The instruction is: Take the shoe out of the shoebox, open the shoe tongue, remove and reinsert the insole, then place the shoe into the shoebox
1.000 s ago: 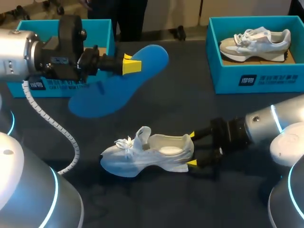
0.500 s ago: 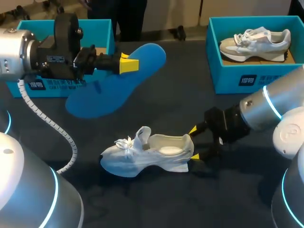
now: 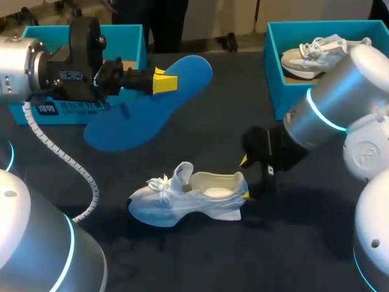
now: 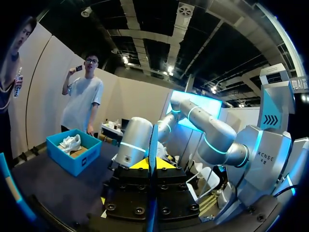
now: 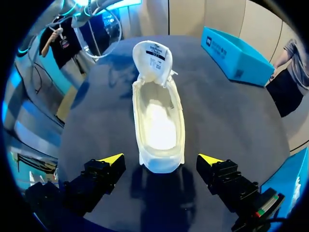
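The white shoe (image 3: 188, 204) lies upright on the table (image 3: 182, 261), its heel untouched between our right gripper's (image 5: 161, 159) spread fingers, that arm now swung higher, while our left gripper (image 3: 165, 81) stays clamped on the blue insole (image 3: 152, 109).

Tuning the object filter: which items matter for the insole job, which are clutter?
Job: white shoe on the table; blue insole in left claw; right claw open at the heel; left shoebox, probably.
Lying about: right shoebox; the second shoe in it.
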